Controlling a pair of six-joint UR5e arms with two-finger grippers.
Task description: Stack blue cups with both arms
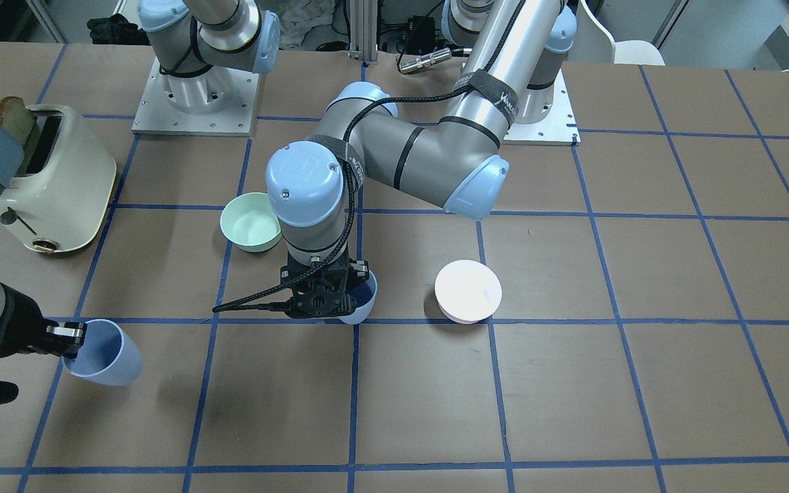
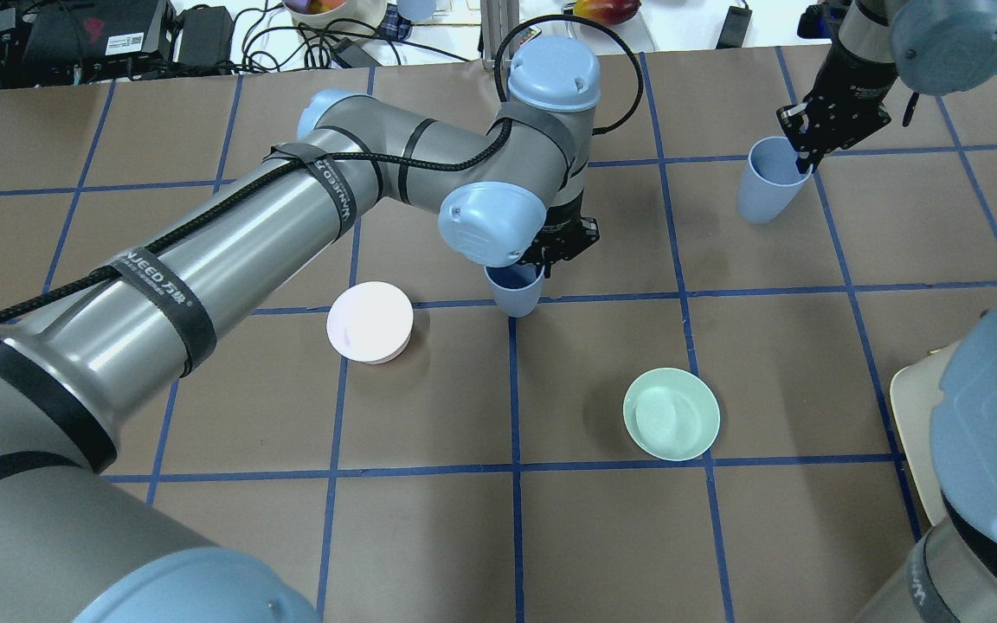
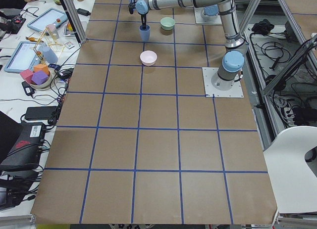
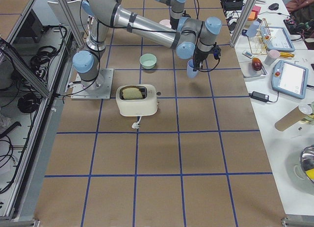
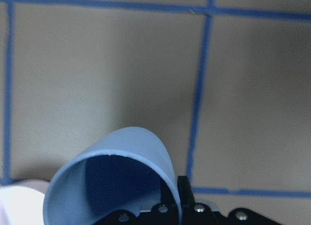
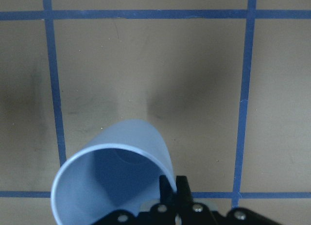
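Observation:
My left gripper (image 1: 320,298) is shut on the rim of one blue cup (image 1: 361,302), holding it upright near the table's middle; I cannot tell whether it touches the table. The same cup shows in the overhead view (image 2: 514,292) and the left wrist view (image 5: 112,181). My right gripper (image 1: 71,335) is shut on the rim of the other blue cup (image 1: 103,352), which hangs a little tilted, low over the table, right of its middle. That cup shows in the overhead view (image 2: 765,183) and the right wrist view (image 6: 114,179). The two cups are far apart.
A mint-green bowl (image 2: 672,414) stands upright between the cups on the robot's side. A pale pink bowl (image 2: 369,322) stands upright to the left of the left cup. A cream toaster (image 1: 59,178) with toast stands at the robot's right.

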